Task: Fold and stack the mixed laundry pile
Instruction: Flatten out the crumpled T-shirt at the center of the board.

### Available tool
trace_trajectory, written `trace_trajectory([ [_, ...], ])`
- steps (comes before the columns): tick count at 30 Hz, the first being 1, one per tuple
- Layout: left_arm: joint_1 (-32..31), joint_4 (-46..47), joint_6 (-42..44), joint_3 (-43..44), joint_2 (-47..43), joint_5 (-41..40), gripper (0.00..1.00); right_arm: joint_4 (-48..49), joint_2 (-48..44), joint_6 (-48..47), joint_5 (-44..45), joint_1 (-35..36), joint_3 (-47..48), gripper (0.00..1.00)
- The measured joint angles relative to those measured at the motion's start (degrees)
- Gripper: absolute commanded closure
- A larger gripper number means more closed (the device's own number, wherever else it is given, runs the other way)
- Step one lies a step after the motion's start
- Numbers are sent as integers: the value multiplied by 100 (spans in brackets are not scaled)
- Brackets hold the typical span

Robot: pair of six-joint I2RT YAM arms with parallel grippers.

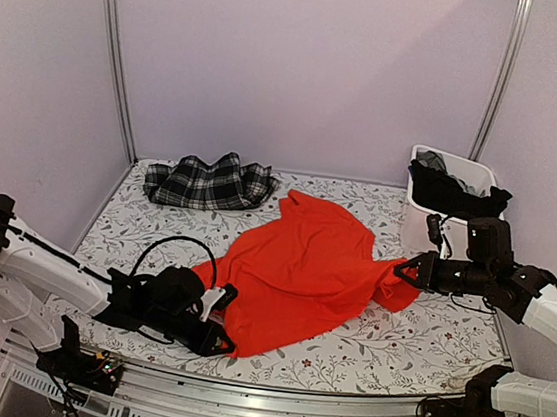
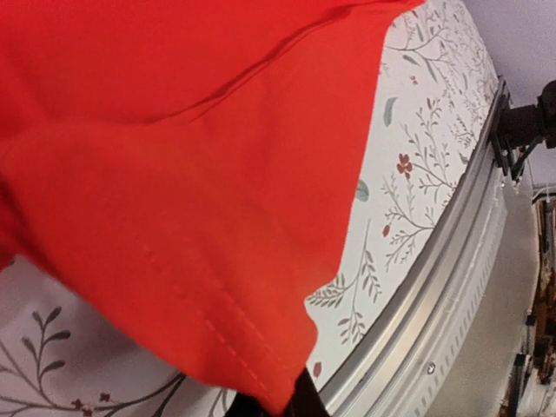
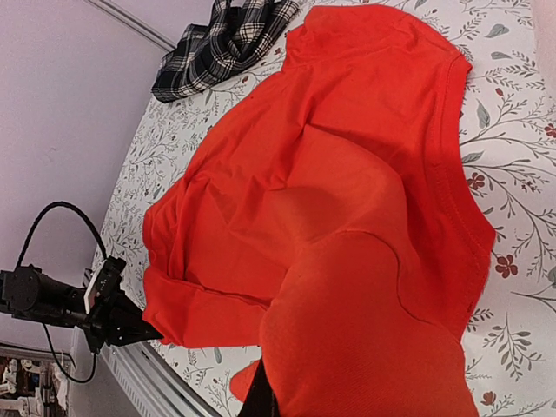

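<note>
The bright orange-red shirt point(image 1: 301, 272) lies spread across the middle of the floral tablecloth point(image 1: 425, 336). My left gripper point(image 1: 219, 335) sits low at the shirt's near-left corner, and in the left wrist view the hem point(image 2: 234, 339) runs down between the dark fingers, with the left gripper point(image 2: 278, 404) shut on it. My right gripper point(image 1: 407, 272) is shut on the shirt's right corner, and the cloth point(image 3: 373, 330) drapes over it, hiding most of its fingers point(image 3: 263, 401). A black-and-white plaid garment point(image 1: 211, 183) lies crumpled at the back left. Dark garments point(image 1: 457, 189) fill the bin.
A white plastic bin point(image 1: 420, 220) stands at the back right, just behind the right arm. A metal rail point(image 2: 452, 261) runs along the table's near edge close to the left gripper. A black cable loop point(image 1: 168, 246) arches above the left wrist. Walls close the back and sides.
</note>
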Motion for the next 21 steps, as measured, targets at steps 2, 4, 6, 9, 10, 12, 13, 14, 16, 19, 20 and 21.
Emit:
trace_trajectory([
  [2, -74, 24, 190, 339, 278, 57, 100, -20, 9, -4, 0, -2, 13, 100],
  [4, -175, 4, 374, 603, 304, 105, 100, -85, 7, -20, 4, -2, 70, 100],
  [6, -245, -28, 522, 748, 61, 120, 100, -160, 7, -39, 7, -2, 188, 100],
  [9, -199, -219, 614, 763, -815, -7, 100, -299, -2, -105, 22, -2, 505, 100],
  [10, -125, -291, 616, 765, -1209, -44, 100, -319, -13, -127, 26, -2, 656, 100],
  [12, 92, -396, 588, 782, -1906, -90, 100, -365, -33, -203, 31, -2, 992, 100],
  [13, 308, -468, 551, 809, -2308, -125, 100, -396, -31, -240, 28, -2, 1196, 100],
  [14, 553, -549, 511, 857, -2660, -177, 100, -396, -28, -284, 28, -2, 1381, 100],
  [16, 1067, -785, 468, 1051, -3222, -297, 100, -411, 11, -398, 22, -2, 1840, 100],
  [19, 1620, -1180, 485, 1532, -3576, -332, 100, -409, 223, -603, -33, -7, 2640, 100],
  [20, 1714, -1283, 505, 1700, -3604, -330, 100, -385, 302, -662, -50, -7, 2852, 100],
  [21, 1775, -1388, 533, 1882, -3602, -341, 100, -380, 389, -726, -87, -7, 3086, 100],
])
